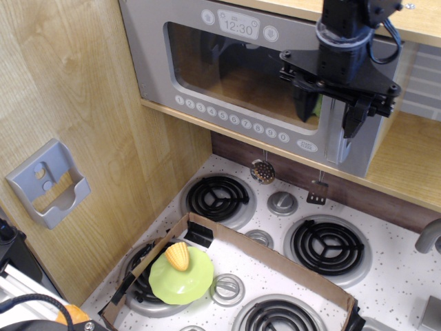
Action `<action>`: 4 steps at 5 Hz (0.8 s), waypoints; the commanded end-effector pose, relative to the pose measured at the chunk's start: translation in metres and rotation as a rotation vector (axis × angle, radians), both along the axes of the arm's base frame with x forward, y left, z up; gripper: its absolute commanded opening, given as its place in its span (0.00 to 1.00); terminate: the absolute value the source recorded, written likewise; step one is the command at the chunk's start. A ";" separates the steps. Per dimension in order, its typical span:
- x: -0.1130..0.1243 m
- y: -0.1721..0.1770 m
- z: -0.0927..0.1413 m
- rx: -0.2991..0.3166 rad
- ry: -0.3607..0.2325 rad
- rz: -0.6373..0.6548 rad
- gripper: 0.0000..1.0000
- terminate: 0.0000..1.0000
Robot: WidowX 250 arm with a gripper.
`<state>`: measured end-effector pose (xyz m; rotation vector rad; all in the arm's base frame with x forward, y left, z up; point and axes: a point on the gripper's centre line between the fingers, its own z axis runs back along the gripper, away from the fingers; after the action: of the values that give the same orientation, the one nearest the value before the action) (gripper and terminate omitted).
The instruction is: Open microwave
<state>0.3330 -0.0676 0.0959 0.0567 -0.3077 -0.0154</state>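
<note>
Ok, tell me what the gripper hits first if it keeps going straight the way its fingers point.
Probably the silver handle of the microwave: the gripper is open, its fingers on either side of the handle. Depth is unclear, so contact isn't certain.

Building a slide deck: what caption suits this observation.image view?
Open gripper straddling the silver handle of the shut toy microwave above the stovetop.
</note>
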 end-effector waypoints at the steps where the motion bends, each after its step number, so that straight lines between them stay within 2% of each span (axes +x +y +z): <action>1: -0.012 -0.008 -0.004 -0.034 -0.046 0.076 0.00 0.00; 3: -0.048 -0.010 -0.020 -0.071 -0.040 0.177 0.00 0.00; 4: -0.066 -0.012 -0.022 -0.077 -0.017 0.229 1.00 0.00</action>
<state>0.2601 -0.0767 0.0637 0.0373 -0.2720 0.2272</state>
